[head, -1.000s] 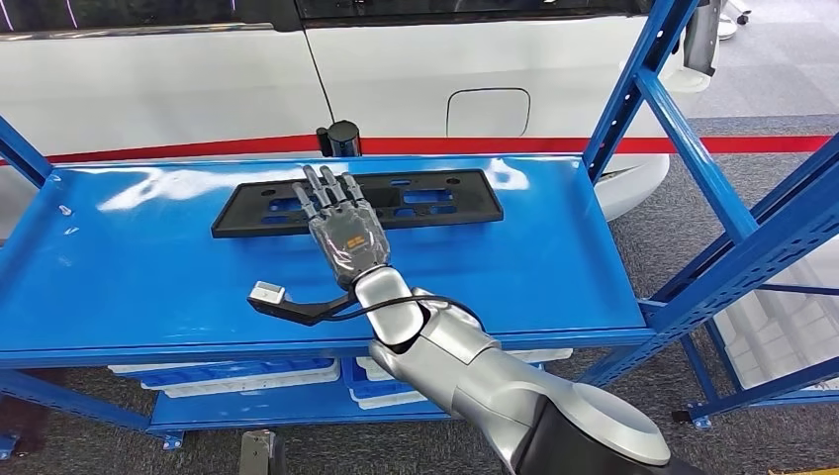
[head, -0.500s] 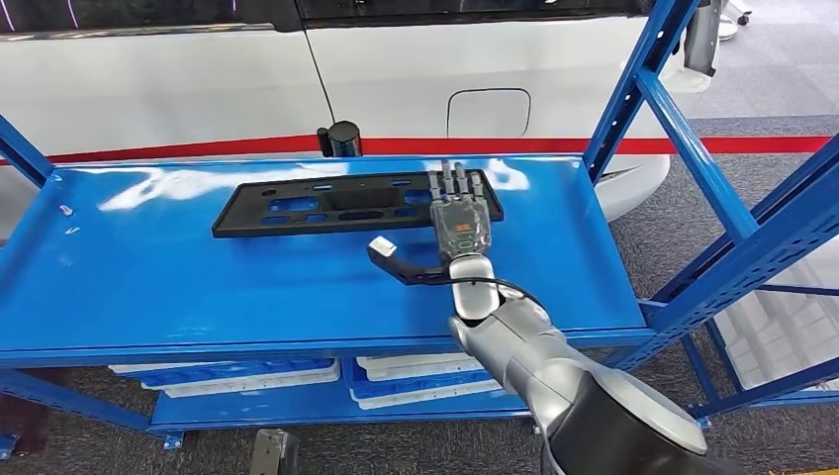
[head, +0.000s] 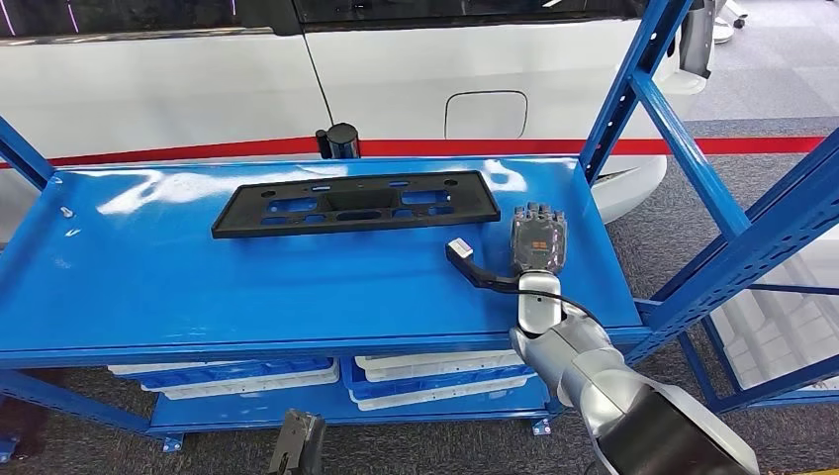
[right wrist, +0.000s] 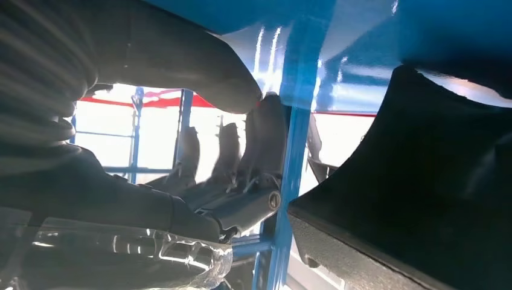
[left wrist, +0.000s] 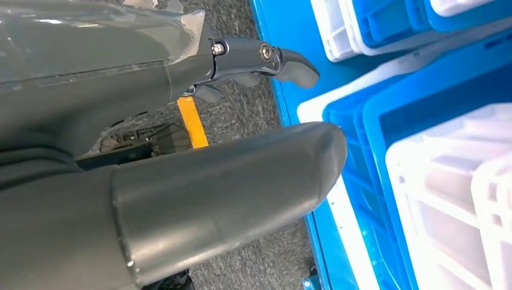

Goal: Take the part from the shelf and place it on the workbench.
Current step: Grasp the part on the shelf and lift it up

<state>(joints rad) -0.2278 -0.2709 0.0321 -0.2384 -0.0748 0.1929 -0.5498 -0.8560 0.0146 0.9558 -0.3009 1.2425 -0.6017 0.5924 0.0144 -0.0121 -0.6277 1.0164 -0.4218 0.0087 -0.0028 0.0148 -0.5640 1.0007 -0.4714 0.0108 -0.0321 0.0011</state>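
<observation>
The part is a long flat black plate with several cut-outs, lying along the back half of the blue shelf. My right hand hovers palm down over the shelf just past the plate's right end, holding nothing, with its fingers bent down. In the right wrist view the plate's dark end sits close beside the thumb and fingers, with a gap between them. My left hand hangs low beside the lower shelf and holds nothing.
Blue shelf uprights rise at the right, close to my right arm. A white car with a red stripe stands behind the shelf. White and blue bins fill the lower level. A black post stands at the back edge.
My right hand has swept to the right, from over the middle of the plate to just beyond its right end. The plate has not moved.
</observation>
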